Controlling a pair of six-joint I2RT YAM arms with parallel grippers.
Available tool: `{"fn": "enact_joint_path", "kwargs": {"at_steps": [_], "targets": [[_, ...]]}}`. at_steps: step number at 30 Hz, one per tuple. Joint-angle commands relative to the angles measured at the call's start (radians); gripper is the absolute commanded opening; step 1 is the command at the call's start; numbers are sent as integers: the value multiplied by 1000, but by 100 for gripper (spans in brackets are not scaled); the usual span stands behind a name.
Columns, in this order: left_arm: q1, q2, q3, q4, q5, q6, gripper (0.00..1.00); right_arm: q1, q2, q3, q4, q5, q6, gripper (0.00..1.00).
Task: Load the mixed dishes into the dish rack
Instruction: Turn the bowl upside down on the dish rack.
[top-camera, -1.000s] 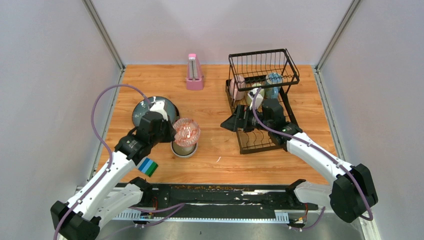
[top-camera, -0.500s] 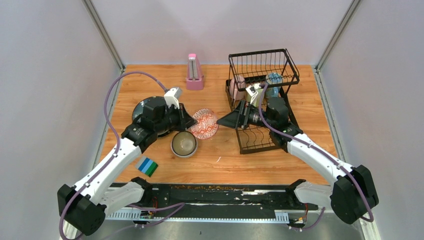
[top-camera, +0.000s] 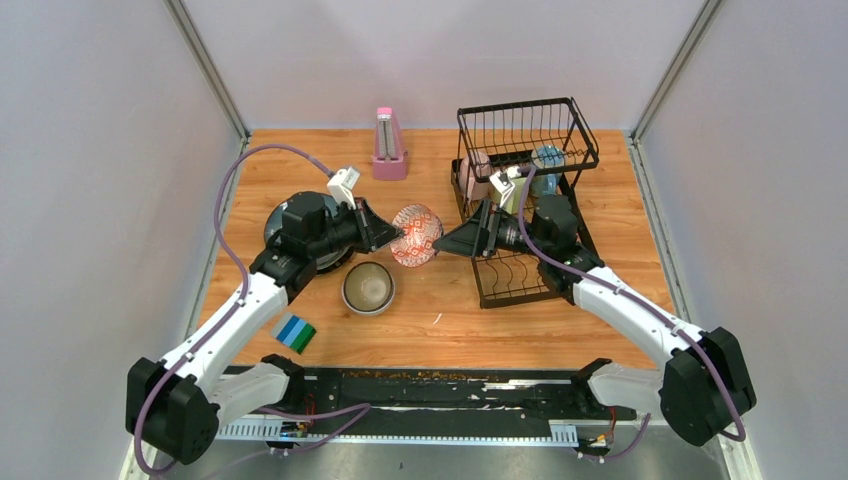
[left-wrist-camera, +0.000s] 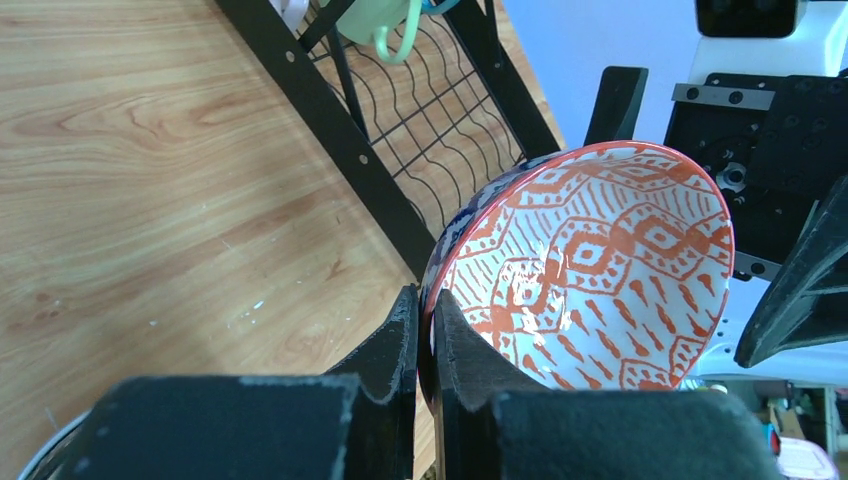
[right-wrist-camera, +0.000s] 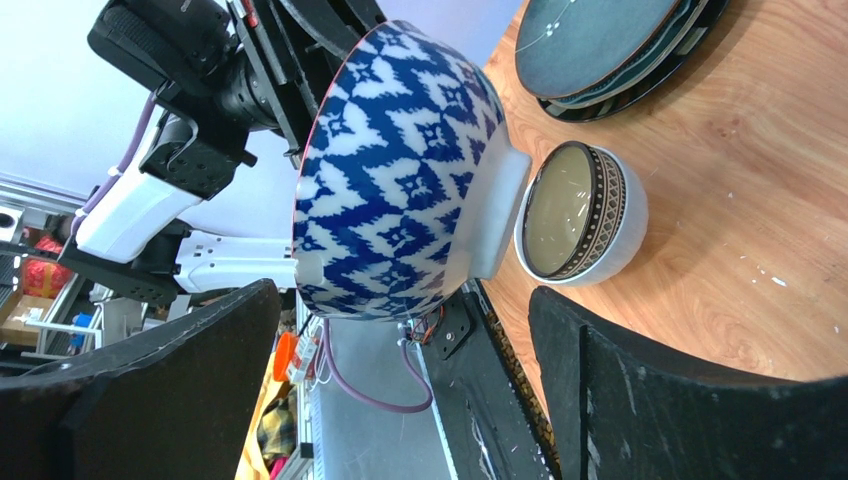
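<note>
top view, progress: partly done, by my reading. the dish rack (top-camera: 510, 285) already has a pink-white mug (top-camera: 472, 177) and a blue piece (top-camera: 548, 157) at its far end, behind the right claw (top-camera: 455, 240).
top view, left claw (top-camera: 385, 232): pinched tight on the rim of the patterned bowl (top-camera: 417, 235), held in the air just ahead of it.
top view, right claw: jaws spread wide, gripping nothing, with the bowl just in front.
left wrist, bowl: red pattern inside, empty. the rack lies beyond the claw, with a pale green mug (left-wrist-camera: 385, 20) in it.
right wrist, bowl: blue pattern outside, just ahead of the open fingers. i cannot tell whether they touch it.
right wrist, left to load: stacked plates (right-wrist-camera: 600, 45) and an empty brown-rimmed bowl (right-wrist-camera: 580, 210), both on the table beyond the claw.
</note>
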Motion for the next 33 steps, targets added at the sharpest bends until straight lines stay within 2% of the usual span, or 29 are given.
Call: {"fn": "enact_joint_path", "kwargs": {"at_steps": [1, 7, 12, 18, 24, 30, 33], "targets": [[9, 5, 8, 164, 67, -54, 0, 5, 13, 23, 52, -50, 20, 92], [14, 23, -20, 261, 92, -124, 0, 4, 22, 24, 77, -55, 40, 89], [13, 36, -29, 274, 99, -140, 0, 4, 17, 23, 107, -49, 56, 84], [14, 35, -35, 284, 102, -148, 0, 3, 25, 29, 108, -36, 50, 91], [14, 38, -39, 288, 108, -153, 0, 4, 20, 34, 115, -13, 38, 88], [13, 44, -40, 289, 110, -154, 0, 4, 9, 54, 98, -10, 10, 94], [14, 52, -40, 298, 121, -160, 0, 4, 7, 64, 92, -13, -2, 91]]}}
